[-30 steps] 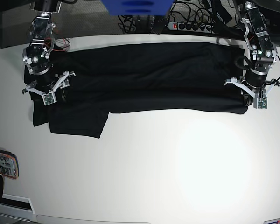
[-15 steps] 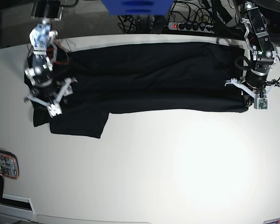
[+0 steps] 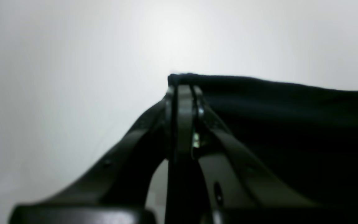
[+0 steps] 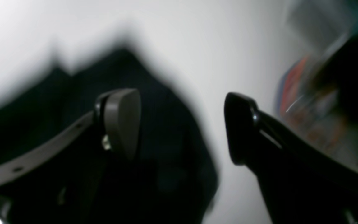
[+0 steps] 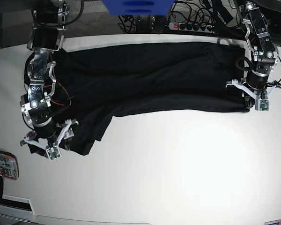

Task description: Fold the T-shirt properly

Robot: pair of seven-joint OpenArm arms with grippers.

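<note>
Black T-shirt [image 5: 150, 77], one, on white table [image 5: 178, 168], left claw [image 5: 255, 100] clamped on its corner, right claw [image 5: 46, 143] apart

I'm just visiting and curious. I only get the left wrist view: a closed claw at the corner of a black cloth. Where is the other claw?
Observer: The right gripper hangs over the T-shirt's opposite end, low on the left in the base view.
Operator: Is it gripping the cloth?
Observer: No. The right wrist view shows its jaws wide apart with nothing between them.
Operator: Is anything else lying around?
Observer: A flat red-and-orange object lies at the edge of the table, apart from the shirt.
</note>
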